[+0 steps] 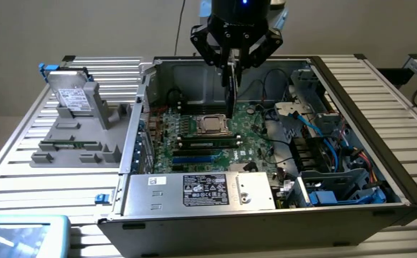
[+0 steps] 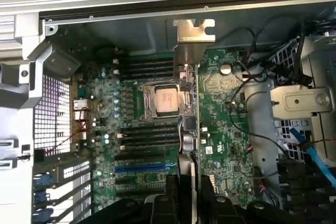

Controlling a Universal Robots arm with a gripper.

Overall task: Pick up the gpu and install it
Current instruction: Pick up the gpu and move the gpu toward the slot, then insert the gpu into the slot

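My gripper (image 1: 234,63) hangs over the open computer case (image 1: 352,86), shut on the gpu (image 1: 230,91). The card is held edge-on and upright, its lower end hovering well above the motherboard (image 1: 194,156) near the CPU socket (image 1: 214,124). In the wrist view the gpu (image 2: 190,77) runs as a thin strip from my gripper (image 2: 186,195) out to its silver end bracket (image 2: 193,38), which lies close to the case's rear wall. The card hangs beside the socket (image 2: 164,100) and hides part of the board beneath it.
A power supply (image 1: 201,191) with a black label sits at the case's near side. Drive cages with blue cables (image 1: 330,183) crowd the exterior view's right. On the exterior view's left, a grey fixture (image 1: 79,140) holds a metal drive (image 1: 72,97) and a memory stick (image 1: 69,144).
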